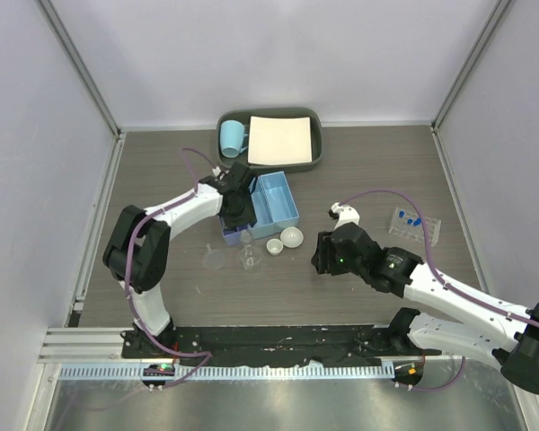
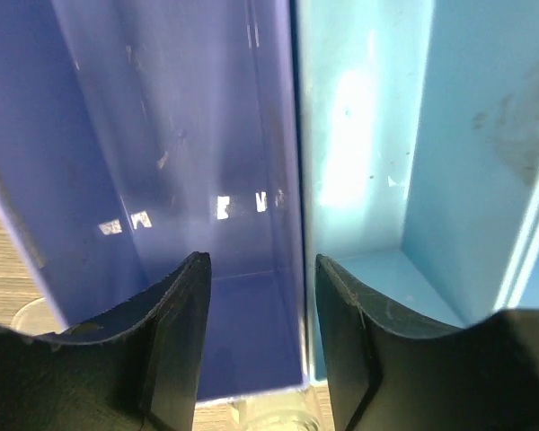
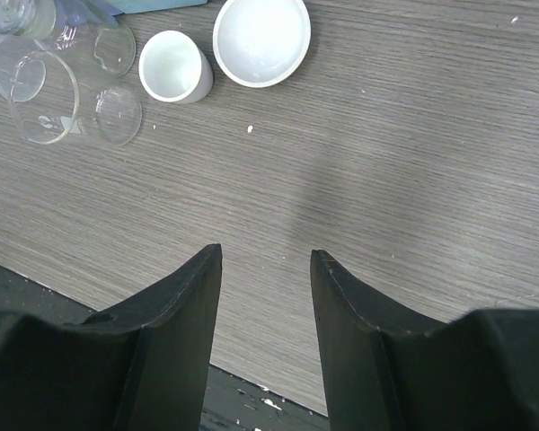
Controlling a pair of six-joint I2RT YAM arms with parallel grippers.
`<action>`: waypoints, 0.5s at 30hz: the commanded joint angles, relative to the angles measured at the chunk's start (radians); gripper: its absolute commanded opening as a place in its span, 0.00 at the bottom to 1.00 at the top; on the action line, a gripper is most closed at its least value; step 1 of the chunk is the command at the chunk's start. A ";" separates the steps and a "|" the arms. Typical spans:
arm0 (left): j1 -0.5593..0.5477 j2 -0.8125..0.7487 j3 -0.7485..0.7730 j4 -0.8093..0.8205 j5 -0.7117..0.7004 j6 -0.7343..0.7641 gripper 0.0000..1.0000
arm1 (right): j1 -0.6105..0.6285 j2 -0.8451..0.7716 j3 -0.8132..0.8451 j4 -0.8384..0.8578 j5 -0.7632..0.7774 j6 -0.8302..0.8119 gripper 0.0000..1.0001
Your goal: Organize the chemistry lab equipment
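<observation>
The blue three-compartment box (image 1: 283, 202) lies mid-table. My left gripper (image 1: 236, 214) is open over its near left end; in the left wrist view (image 2: 262, 269) a box divider wall (image 2: 298, 180) stands between the fingers, apart from both. The small clear bottle (image 1: 248, 258) stands just before the box; its top shows at the left wrist view's lower edge (image 2: 278, 417). Two white round dishes (image 1: 291, 237) (image 1: 275, 246) sit right of it, also in the right wrist view (image 3: 260, 40) (image 3: 175, 67). The clear tube rack (image 1: 415, 226) holds blue-capped tubes at the right. My right gripper (image 1: 319, 258) (image 3: 266, 256) is open and empty above bare table.
A dark grey tray (image 1: 313, 160) with a white sheet and a light-blue mug (image 1: 232, 137) stands at the back. A small clear glass piece (image 1: 216, 260) lies left of the bottle; clear glassware (image 3: 45, 94) shows in the right wrist view's upper left. Walls enclose the table.
</observation>
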 commanded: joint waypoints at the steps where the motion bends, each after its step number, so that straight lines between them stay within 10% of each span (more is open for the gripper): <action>1: -0.002 -0.075 0.144 -0.130 -0.059 0.075 0.55 | 0.004 -0.009 -0.004 0.039 0.014 -0.017 0.50; 15: -0.004 -0.166 0.418 -0.505 -0.211 0.187 0.57 | 0.006 -0.017 -0.023 0.047 0.006 -0.027 0.50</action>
